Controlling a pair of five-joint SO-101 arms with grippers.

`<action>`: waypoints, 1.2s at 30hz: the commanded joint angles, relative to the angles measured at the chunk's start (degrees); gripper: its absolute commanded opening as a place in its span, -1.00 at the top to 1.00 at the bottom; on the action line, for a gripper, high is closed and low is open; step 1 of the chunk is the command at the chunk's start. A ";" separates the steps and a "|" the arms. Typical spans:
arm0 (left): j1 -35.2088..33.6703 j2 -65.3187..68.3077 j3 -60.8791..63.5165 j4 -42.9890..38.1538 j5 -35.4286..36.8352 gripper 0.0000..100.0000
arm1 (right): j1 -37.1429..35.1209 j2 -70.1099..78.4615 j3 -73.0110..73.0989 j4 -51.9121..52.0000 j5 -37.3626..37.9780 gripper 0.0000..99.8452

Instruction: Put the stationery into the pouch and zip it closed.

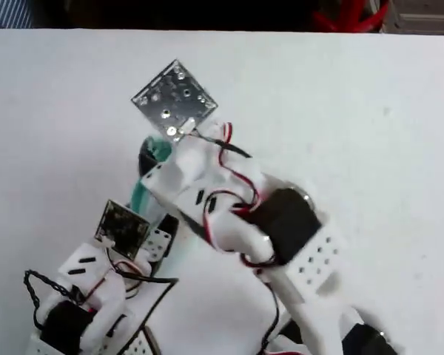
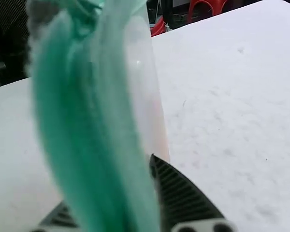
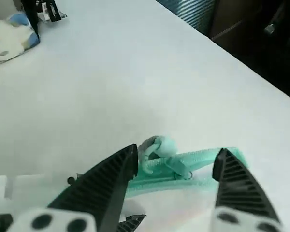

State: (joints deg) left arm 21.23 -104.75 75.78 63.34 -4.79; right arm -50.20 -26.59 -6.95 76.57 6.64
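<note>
Item: translucent soft pouch with teal zip (image 2: 87,121), on the white table (image 3: 111,72) between both arms.
Left gripper (image 2: 116,203): apparently clamped on the pouch's edge.
Right gripper (image 3: 176,159): jaws apart, straddling the rounded zip pull (image 3: 157,147).
Status: zipping seemingly outstanding; contents not discernible.

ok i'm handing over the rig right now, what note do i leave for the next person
Left claw: shut on the pouch at its green zip edge.
Right claw: open, one finger on each side of the zip pull, not gripping it.
Done: pouch held; can't tell if the stationery is inside.
Left: close on the pull and zip the pouch shut.
</note>
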 commanded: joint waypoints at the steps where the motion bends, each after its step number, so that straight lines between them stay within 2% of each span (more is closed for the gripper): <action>1: -0.31 -0.04 -0.26 -1.32 -0.79 0.88 | -1.27 1.19 -1.49 -0.31 0.18 0.50; 5: -0.31 -0.04 -0.26 -1.32 -0.79 0.88 | 2.15 5.76 -1.05 -0.40 0.18 0.55; 9: -0.31 -0.04 -0.26 -1.32 -0.79 0.88 | 5.67 9.54 -1.41 -0.31 0.09 1.00; 11: -0.31 -0.04 -0.26 -1.32 -0.79 0.88 | 6.46 9.01 -1.41 -0.31 0.09 0.91; 13: -0.31 -0.04 -0.70 -1.32 -1.14 0.87 | 6.64 7.43 -1.14 -0.31 0.09 0.97; 18: -0.75 -0.04 -4.57 -0.09 -2.37 0.68 | 6.46 4.79 -0.97 -0.31 -1.05 0.96; 23: -0.75 -0.04 -9.58 3.25 -1.85 0.67 | 6.73 4.26 2.37 -0.57 -1.58 0.96; 30: -0.31 -0.04 -15.38 2.73 -2.29 0.68 | 6.46 4.18 3.34 -0.48 -1.85 0.96; 32: -0.31 -0.04 -15.21 2.20 -2.29 0.73 | 6.55 4.18 3.34 -0.40 -1.85 0.96; 35: -0.31 -0.04 -13.80 1.93 -2.29 0.95 | 6.64 4.18 3.52 -0.40 -1.85 0.96; 36: -0.31 -0.04 -13.63 1.93 -2.29 0.96 | 6.64 4.18 3.52 -0.40 -1.85 0.96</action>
State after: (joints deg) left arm 21.14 -104.84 63.03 66.42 -6.55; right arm -44.04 -22.64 -3.96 75.87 5.41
